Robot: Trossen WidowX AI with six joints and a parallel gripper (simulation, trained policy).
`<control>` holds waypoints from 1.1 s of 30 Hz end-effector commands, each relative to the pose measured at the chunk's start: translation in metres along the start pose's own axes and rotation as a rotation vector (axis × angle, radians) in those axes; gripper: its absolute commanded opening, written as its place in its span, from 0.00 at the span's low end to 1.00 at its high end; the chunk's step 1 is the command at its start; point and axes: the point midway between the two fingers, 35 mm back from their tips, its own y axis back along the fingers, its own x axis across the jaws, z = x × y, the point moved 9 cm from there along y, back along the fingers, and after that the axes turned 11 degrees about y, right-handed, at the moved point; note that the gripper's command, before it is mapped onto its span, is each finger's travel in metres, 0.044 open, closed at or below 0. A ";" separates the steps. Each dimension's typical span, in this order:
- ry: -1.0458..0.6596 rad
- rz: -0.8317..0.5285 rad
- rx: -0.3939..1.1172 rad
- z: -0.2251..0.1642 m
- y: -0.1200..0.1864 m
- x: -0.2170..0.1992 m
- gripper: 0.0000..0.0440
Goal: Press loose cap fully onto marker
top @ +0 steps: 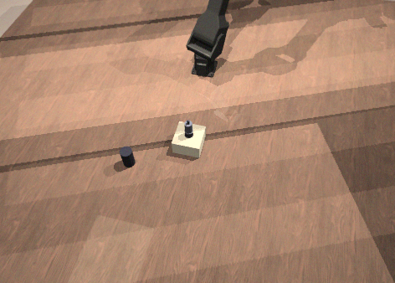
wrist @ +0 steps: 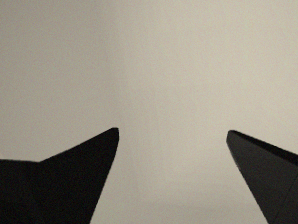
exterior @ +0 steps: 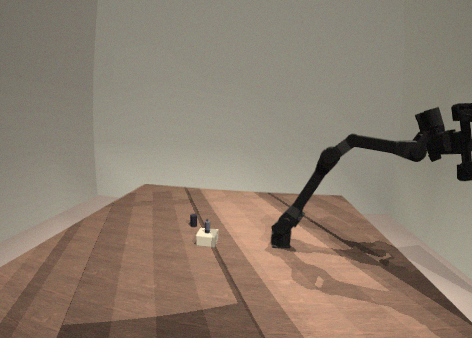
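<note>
The marker (top: 188, 129) (exterior: 207, 226) stands upright in the cream holder block (top: 186, 148) (exterior: 206, 238), with its narrow tip bare and pointing up. The dark cap (top: 127, 157) (exterior: 193, 220) stands upright on the table, a little apart from the block, to its left in the top and exterior views. My gripper (wrist: 172, 134) is open, with nothing between its fingers in the wrist view. It is raised high and far from block and cap, at the right edge of the exterior view, where its fingertips are cut off. It is outside the top view.
The arm's base (top: 204, 67) (exterior: 281, 237) stands on the wooden table (top: 251, 187) (exterior: 135, 269), on the other side of the block from the cap in the exterior view. The wrist view shows only plain wall behind the fingers.
</note>
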 end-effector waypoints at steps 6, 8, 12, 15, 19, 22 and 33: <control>-0.008 -0.004 -0.004 0.014 -0.008 0.010 0.56; -0.009 -0.005 -0.003 0.019 -0.010 0.014 0.49; -0.015 -0.010 0.000 0.026 -0.013 0.019 0.51; -0.019 -0.016 0.004 0.032 -0.014 0.024 0.53; -0.025 -0.023 0.008 0.040 -0.016 0.030 0.55; -0.030 -0.028 0.010 0.046 -0.017 0.035 0.57; -0.052 -0.047 0.014 0.070 -0.021 0.051 0.64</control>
